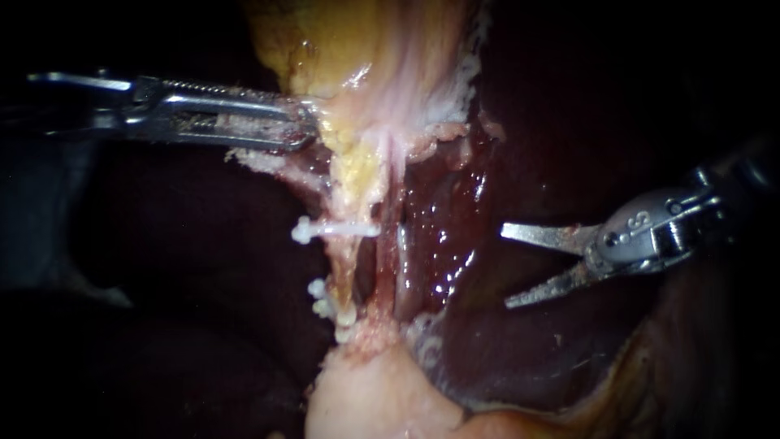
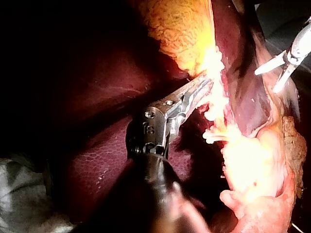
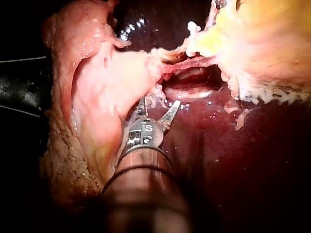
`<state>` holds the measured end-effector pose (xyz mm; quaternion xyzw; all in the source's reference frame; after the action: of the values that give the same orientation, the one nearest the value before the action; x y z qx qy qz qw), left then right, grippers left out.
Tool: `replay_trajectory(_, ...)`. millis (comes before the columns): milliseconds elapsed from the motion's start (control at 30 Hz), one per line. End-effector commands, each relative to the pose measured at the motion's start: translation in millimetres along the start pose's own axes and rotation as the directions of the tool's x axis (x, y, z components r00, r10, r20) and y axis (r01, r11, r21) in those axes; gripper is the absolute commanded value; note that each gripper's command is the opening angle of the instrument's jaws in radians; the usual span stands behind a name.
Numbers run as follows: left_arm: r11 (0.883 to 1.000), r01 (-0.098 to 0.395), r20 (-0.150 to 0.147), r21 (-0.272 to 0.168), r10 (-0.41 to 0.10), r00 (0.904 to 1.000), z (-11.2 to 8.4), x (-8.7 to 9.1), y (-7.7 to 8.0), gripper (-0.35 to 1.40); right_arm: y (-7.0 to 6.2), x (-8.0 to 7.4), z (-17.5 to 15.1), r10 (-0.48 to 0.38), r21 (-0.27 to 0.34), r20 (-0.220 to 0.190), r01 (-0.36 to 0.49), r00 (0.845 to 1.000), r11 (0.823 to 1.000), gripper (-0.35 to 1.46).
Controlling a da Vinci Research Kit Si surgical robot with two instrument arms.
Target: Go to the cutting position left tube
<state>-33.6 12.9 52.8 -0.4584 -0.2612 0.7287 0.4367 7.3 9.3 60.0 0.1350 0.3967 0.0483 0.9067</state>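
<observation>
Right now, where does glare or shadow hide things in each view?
Endoscope view: wet glints on the liver, edges black. Left wrist view: glare washes out the tissue beside the left instrument, shut on the gallbladder. Right wrist view: the right instrument's shaft lies in shadow, jaws open.

L instrument [image 1: 302, 126] clamped, R instrument [image 1: 504, 267] agape

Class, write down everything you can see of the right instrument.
The right instrument comes in from the right: a dark shaft, a silvery metal wrist, and two slim pointed jaws, open wide with nothing between them. It hovers over the dark liver, pointing towards the left tube but short of it, apparently touching nothing.
</observation>
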Motion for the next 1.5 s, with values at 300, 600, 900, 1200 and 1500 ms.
replay_trajectory(300, 1.0, 0.01, 0.004, -0.009, -0.01, 0.9999, -2.8, 1.8, 0.4, -0.35, 0.0, 0.0, -0.1, 0.0, 0.0, 0.0, 0.0, 1.0, 1.0, 1.45)
replay_trajectory(600, 1.0, 0.014, -0.018, 0.004, -0.014, 0.9997, -6.7, 3.9, 1.0, -0.35, 0.0, 0.0, -0.1, 0.0, 0.001, 0.0, 0.0, 1.0, 1.0, 1.45)
replay_trajectory(900, 1.0, 0.015, -0.021, 0.003, -0.015, 0.9997, -6.7, 4.0, 1.2, -0.35, -0.4, 1.0, 0.2, 0.087, 0.046, -0.057, -0.085, 0.995, 0.995, 1.45)
replay_trajectory(1200, 1.0, 0.01, -0.021, 0.004, -0.01, 0.9997, -6.5, 4.2, 1.2, -0.35, -2.1, 4.8, 3.9, 0.195, 0.138, -0.104, -0.18, 0.975, 0.974, 1.45)
replay_trajectory(1500, 1.0, 0.011, -0.022, 0.006, -0.011, 0.9997, -6.2, 4.3, 1.4, -0.35, -2.5, 7.8, 9.6, 0.311, 0.25, -0.111, -0.277, 0.944, 0.928, 1.45)
